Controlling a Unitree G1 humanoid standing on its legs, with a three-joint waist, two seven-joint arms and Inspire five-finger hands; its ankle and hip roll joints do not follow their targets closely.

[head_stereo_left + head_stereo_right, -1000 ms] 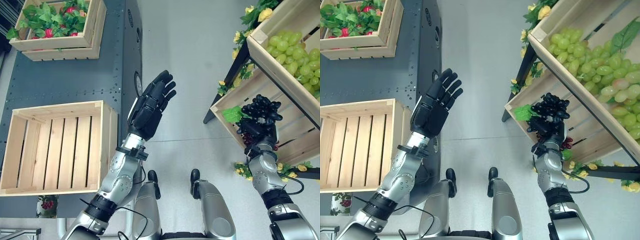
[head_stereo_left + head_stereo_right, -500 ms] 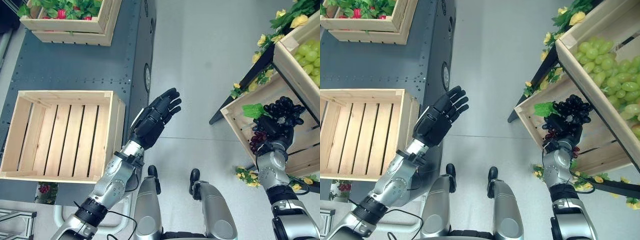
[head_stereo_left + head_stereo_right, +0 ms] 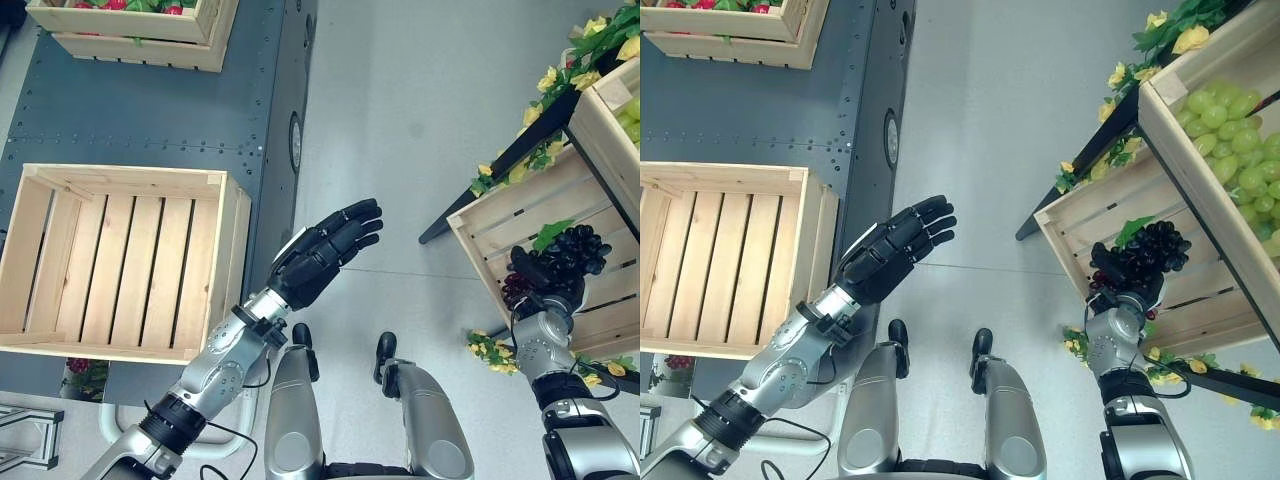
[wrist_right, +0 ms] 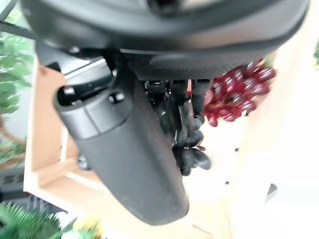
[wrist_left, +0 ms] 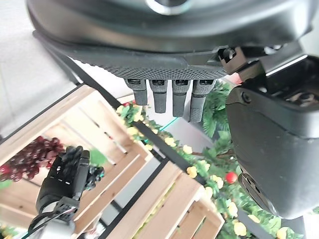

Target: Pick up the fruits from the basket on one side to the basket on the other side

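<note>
We're letting the dark grape bunch (image 3: 566,252) go from our right hand's (image 3: 540,283) opening fingers, just above the slatted source crate (image 3: 520,220). Left hand (image 3: 322,256) hangs flat-fingered mid-air. Best release it into the crate beneath the right hand.
</note>
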